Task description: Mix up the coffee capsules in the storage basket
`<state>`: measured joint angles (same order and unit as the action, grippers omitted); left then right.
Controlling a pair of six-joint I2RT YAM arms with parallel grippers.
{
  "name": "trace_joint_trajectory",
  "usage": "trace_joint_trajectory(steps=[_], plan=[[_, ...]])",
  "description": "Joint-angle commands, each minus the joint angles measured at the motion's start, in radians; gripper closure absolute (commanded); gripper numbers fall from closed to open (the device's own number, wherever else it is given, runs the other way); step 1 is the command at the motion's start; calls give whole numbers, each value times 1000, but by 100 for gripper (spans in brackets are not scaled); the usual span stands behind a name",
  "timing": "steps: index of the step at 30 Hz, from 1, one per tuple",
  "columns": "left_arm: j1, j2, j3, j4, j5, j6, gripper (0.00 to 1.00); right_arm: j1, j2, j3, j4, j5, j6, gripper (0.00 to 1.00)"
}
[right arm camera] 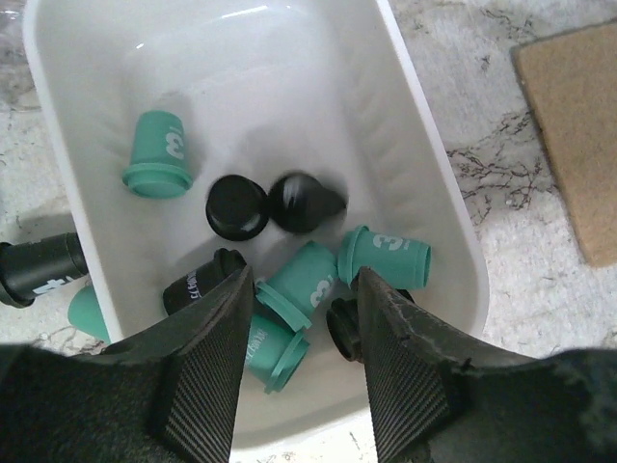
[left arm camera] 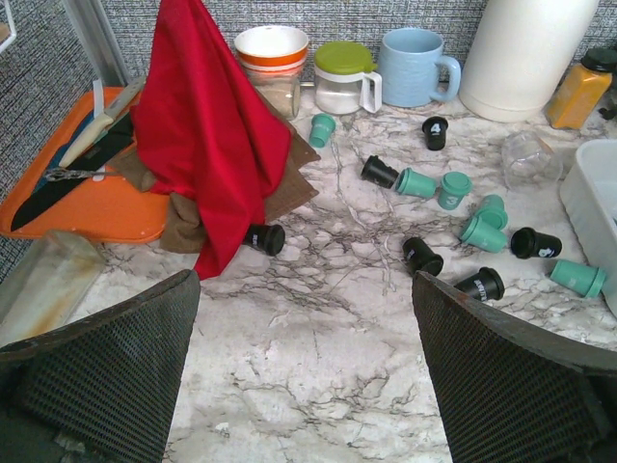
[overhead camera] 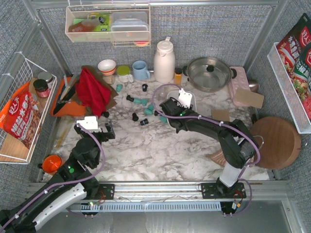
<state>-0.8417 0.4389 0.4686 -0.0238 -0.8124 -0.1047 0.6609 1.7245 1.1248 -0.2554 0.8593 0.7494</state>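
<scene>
The white storage basket (right arm camera: 280, 87) lies under my right gripper (right arm camera: 304, 287). It holds several coffee capsules, teal (right arm camera: 159, 154) and black (right arm camera: 236, 205). The right gripper is open. Its jaws hover above the capsules in the basket's near end, gripping nothing. In the top view the right gripper (overhead camera: 164, 110) covers the basket's left end. Several more teal (left arm camera: 416, 182) and black (left arm camera: 421, 256) capsules lie scattered on the marble left of the basket. My left gripper (left arm camera: 307, 285) is open and empty above bare marble near them, and it also shows in the top view (overhead camera: 99, 130).
A red cloth (left arm camera: 207, 135) drapes over an orange tray (left arm camera: 87, 207) holding knives at left. Bowls, a blue mug (left arm camera: 413, 66), a white thermos (overhead camera: 164, 60), a small black-capped jar (overhead camera: 178, 75) and a lidded pot (overhead camera: 209, 73) line the back. A round wooden board (overhead camera: 274, 141) lies at right.
</scene>
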Motion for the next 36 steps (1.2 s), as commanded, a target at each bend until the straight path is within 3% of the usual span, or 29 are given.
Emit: trace_joint_trajectory(steps=[1,6,15,21,30,36], plan=[[2,2,-2,36,-5,6,1,-9,3,9,-41,-17,52,47],[4,2,-2,36,-5,7,1,-12,-11,6,-25,-44,18,45],[7,0,-2,38,-2,7,1,64,-7,64,53,-72,-235,45],[9,0,-2,39,-2,7,1,123,1,71,192,-238,-428,45],[13,0,-2,39,4,7,1,157,146,159,276,-456,-408,44],[14,-2,-2,39,6,3,1,167,265,274,234,-578,-457,32]])
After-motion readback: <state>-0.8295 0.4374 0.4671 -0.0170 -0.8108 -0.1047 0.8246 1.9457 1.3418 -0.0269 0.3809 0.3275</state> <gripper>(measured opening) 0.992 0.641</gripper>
